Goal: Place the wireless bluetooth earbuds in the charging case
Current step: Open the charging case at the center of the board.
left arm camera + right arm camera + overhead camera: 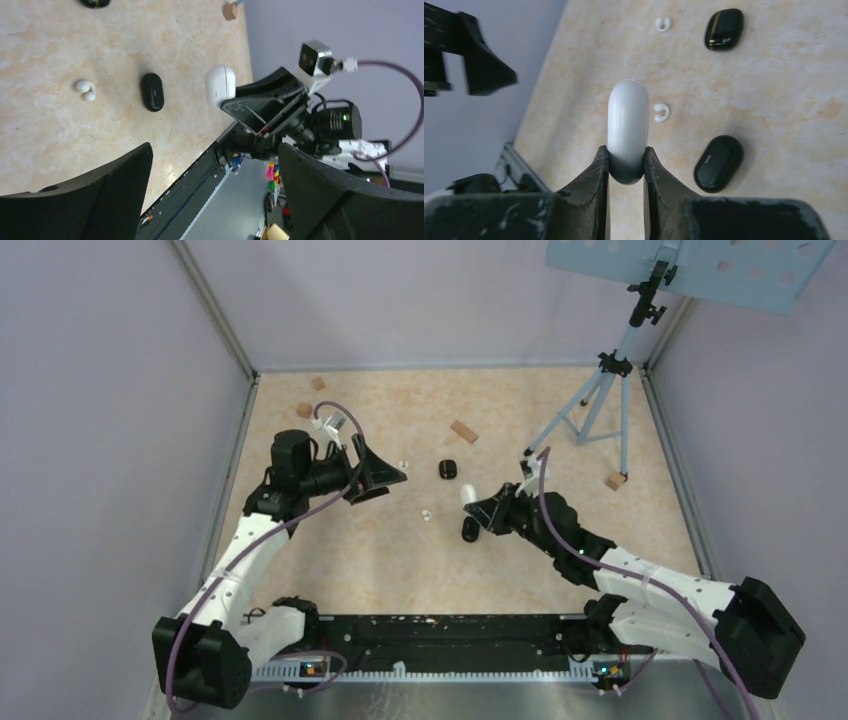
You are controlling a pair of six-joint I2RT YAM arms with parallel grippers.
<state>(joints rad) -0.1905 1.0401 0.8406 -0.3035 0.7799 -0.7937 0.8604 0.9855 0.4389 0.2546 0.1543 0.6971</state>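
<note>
Holding white charging case (627, 120) edgewise: right gripper (626, 152), jaws clamped on it. Left gripper (216, 150): jaws spread wide, empty. White earbuds (661, 112), two, loose on table (350, 560), eight and ten o'clock of case, top view.

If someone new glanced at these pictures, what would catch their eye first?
Most striking is the white charging case, pinched upright between the fingers of the right gripper near the middle of the scene. On the table beside it lie a white earbud and a black case, while the left gripper hangs wide open and empty farther left.
</note>
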